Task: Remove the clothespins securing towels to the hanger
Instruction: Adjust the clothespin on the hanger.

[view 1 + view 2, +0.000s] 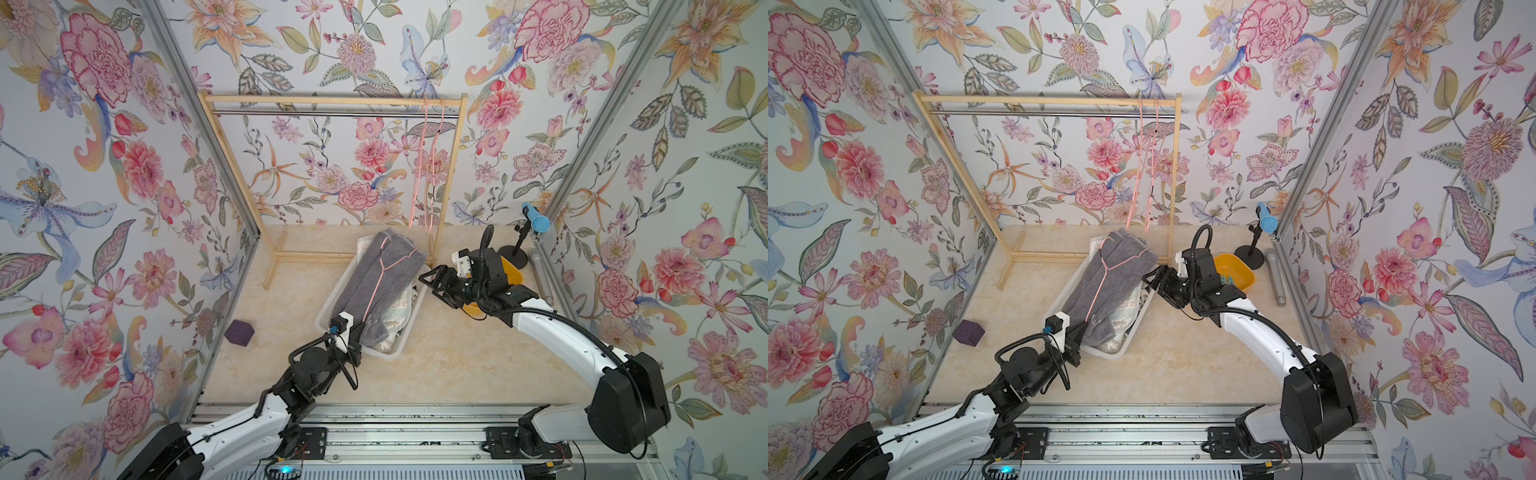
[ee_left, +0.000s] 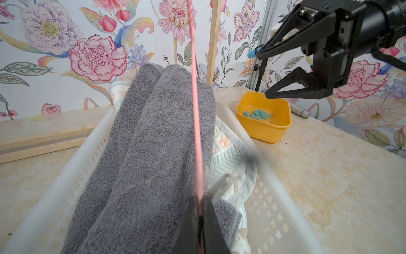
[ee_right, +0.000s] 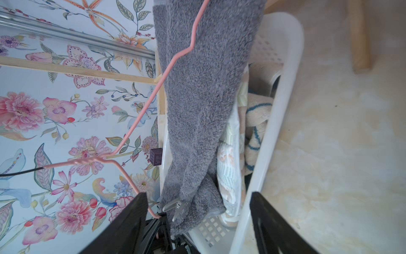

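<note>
A grey towel (image 1: 382, 274) (image 2: 153, 143) hangs over a pink wire hanger (image 2: 195, 110) (image 3: 142, 114), lying along a white basket (image 1: 386, 353). My left gripper (image 2: 201, 199) (image 1: 354, 347) is shut on the hanger's wire at the basket's near end. Beside it a pale grey clothespin (image 2: 219, 182) (image 3: 175, 205) clips the towel's lower edge. Under the grey one lie a striped towel (image 3: 228, 149) and a blue-and-white towel (image 3: 257, 123). My right gripper (image 1: 428, 284) (image 3: 197, 194) hovers open at the basket's right side, holding nothing. Teal clothespins (image 2: 258, 114) lie in a yellow bowl (image 2: 263, 129).
A wooden rack (image 1: 332, 99) stands at the back with two bare pink hangers (image 1: 432, 166) on its rail. A purple cube (image 1: 240, 332) sits by the left wall. A blue-tipped microphone stand (image 1: 536, 218) and a silver cylinder (image 1: 1277, 278) stand near the right wall.
</note>
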`<control>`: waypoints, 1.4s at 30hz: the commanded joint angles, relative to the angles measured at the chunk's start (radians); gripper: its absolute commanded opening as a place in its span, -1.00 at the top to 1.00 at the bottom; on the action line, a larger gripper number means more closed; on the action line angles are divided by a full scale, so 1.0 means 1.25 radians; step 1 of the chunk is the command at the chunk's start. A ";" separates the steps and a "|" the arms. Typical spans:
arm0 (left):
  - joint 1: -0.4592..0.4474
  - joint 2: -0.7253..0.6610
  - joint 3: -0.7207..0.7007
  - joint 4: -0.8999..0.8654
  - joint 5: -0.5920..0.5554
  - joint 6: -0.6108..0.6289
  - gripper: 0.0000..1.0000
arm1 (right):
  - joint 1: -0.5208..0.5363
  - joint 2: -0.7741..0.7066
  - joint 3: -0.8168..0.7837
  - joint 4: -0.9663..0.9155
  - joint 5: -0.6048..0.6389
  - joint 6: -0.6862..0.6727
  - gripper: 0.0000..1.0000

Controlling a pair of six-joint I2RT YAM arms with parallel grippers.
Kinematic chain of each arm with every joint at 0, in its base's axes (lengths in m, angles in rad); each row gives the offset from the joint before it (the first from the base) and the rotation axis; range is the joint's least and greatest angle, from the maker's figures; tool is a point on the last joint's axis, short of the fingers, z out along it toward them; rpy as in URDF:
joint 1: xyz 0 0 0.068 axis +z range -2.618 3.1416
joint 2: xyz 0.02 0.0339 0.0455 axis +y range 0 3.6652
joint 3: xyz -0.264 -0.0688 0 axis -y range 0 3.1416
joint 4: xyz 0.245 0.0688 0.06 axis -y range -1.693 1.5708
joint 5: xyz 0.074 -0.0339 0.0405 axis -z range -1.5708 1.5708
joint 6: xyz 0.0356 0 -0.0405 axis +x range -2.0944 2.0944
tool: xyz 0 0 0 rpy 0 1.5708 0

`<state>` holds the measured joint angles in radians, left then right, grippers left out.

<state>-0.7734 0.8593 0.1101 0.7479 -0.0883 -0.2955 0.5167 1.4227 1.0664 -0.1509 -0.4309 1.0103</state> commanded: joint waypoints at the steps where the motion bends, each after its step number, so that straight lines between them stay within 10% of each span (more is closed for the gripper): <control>1: -0.006 -0.006 -0.001 0.051 -0.031 0.014 1.00 | 0.051 0.037 0.036 0.029 -0.013 0.054 -0.40; 14: -0.006 -0.011 -0.007 0.055 -0.039 0.019 1.00 | 0.198 0.125 0.061 0.061 -0.032 0.087 -0.13; 42: -0.005 -0.042 -0.003 0.024 -0.053 0.031 1.00 | 0.246 0.175 0.001 0.099 -0.030 0.082 -0.02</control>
<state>-0.7734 0.8227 0.1024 0.7547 -0.1150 -0.2745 0.8280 1.6382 1.0939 -0.0540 -0.4648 1.1007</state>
